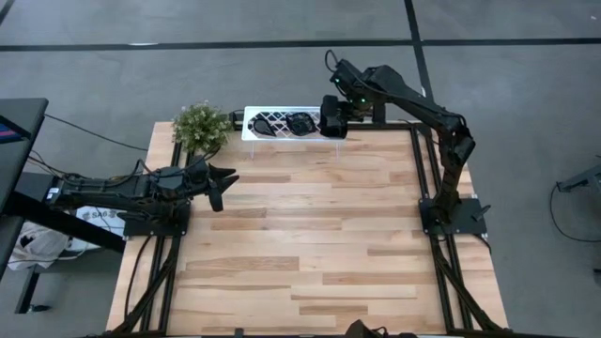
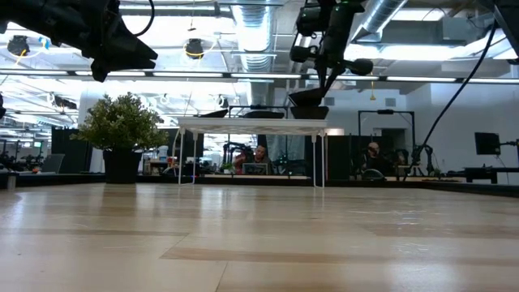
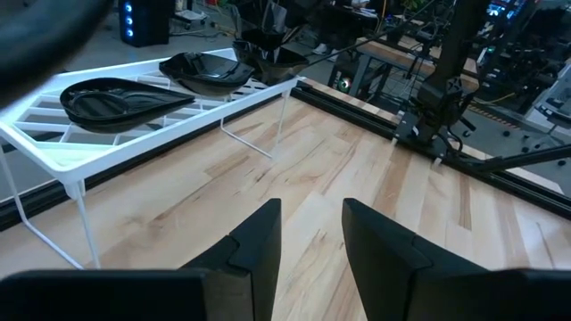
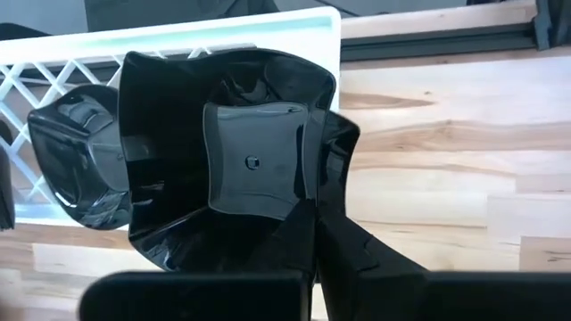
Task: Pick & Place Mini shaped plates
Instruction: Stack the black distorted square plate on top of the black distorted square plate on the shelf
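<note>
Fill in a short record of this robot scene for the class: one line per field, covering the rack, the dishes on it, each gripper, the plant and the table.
rack: white lattice rack at the table's far edge, standing on thin legs
dishes on rack: teardrop dish, rounded dish, wavy-edged square dish
right gripper: at the rack's right end, shut on the rim of the wavy-edged square dish
left gripper: open, holding nothing, above the table's left side
plant: green potted plant beside the rack's left end
table: wooden top, no dishes on it
</note>
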